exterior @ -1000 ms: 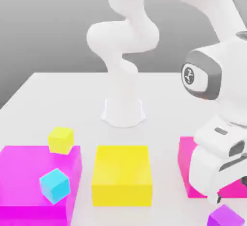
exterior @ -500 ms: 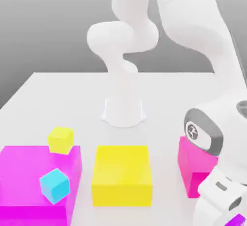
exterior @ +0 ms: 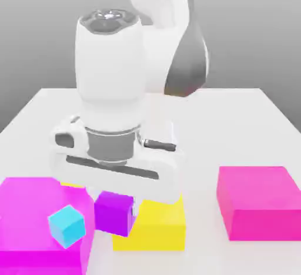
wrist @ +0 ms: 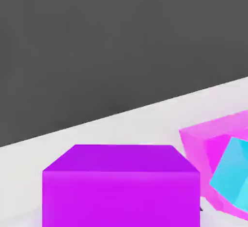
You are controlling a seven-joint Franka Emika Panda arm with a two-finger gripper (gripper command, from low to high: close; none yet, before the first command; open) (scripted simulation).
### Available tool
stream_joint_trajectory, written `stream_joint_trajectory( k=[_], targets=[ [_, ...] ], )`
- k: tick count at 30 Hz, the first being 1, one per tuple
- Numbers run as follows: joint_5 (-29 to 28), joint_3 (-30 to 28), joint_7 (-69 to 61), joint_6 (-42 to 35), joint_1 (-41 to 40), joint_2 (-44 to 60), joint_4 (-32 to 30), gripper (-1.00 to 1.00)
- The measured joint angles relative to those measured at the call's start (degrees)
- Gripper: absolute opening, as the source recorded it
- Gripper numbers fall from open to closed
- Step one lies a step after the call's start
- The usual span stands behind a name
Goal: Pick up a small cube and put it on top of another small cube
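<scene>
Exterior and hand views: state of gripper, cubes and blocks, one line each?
gripper: shut on the purple cube
purple cube: held, not stacked
cyan cube: tilted, not held
yellow cube: mostly hidden behind the hand, not held
magenta block: flat, not held
yellow block: flat, partly hidden by hand and purple cube
pink block: flat, nothing on top
</scene>
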Motion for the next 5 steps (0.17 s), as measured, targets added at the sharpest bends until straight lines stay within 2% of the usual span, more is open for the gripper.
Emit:
stream_joint_trajectory(
  k=[1,2,5],
  targets=[
    [0.50,-0.16,0.70,1.79,-0.32,1.08,-0.72,-1.00],
    [0.88,-0.17,0.97,3.46,-0.43,2.20,-1.28,1.00],
    [0.88,-0.17,0.96,3.46,-0.43,2.20,-1.28,1.00]
  ],
)
